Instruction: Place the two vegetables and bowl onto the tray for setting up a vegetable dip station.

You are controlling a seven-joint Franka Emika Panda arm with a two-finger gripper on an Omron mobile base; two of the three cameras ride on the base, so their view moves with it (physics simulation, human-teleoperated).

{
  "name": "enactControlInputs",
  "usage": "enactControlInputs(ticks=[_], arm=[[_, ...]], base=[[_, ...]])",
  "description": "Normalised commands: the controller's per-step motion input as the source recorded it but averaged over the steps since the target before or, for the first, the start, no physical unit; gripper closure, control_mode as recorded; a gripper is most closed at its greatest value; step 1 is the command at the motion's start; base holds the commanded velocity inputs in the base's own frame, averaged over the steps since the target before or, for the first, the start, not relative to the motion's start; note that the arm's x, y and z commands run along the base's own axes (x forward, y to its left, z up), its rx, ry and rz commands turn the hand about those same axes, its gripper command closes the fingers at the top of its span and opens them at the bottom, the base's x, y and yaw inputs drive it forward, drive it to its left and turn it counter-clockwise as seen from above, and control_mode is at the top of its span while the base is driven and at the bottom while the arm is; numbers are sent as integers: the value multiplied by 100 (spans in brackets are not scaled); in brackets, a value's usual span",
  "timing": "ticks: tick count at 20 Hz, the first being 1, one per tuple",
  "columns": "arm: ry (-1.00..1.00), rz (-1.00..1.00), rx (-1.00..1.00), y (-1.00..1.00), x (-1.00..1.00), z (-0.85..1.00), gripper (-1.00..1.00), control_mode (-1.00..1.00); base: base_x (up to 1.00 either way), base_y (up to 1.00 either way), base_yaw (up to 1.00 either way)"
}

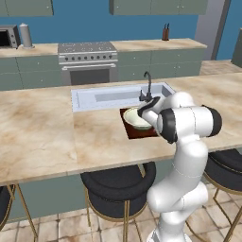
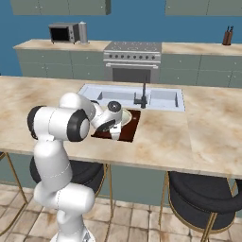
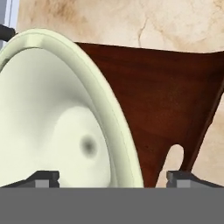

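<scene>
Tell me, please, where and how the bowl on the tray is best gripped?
By its flared rim, I'd judge, from above: one finger inside the bowl, one outside. It sits upright on the tray, the thin rim is pinchable, and the body looks too wide to span.

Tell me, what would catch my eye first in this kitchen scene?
The big white robot arm, bent over the marble counter by the sink. Its open tool hangs right over a pale bowl standing on a dark reddish-brown tray.
</scene>
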Motion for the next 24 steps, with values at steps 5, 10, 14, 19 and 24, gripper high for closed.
enactControlInputs(ticks=[5, 10, 14, 19, 24], arm=[[6, 0, 0, -10, 0, 15, -100, -100], [6, 0, 0, -8, 0, 33, -100, -100], [7, 0, 0, 0, 0, 47, -100, -100], [8, 0, 0, 0, 0, 60, -100, -100], [10, -1, -2, 0, 0, 65, -100, -100]], base=[[0, 0, 0], [0, 0, 0], [0, 0, 0], [0, 0, 0], [0, 0, 0]])
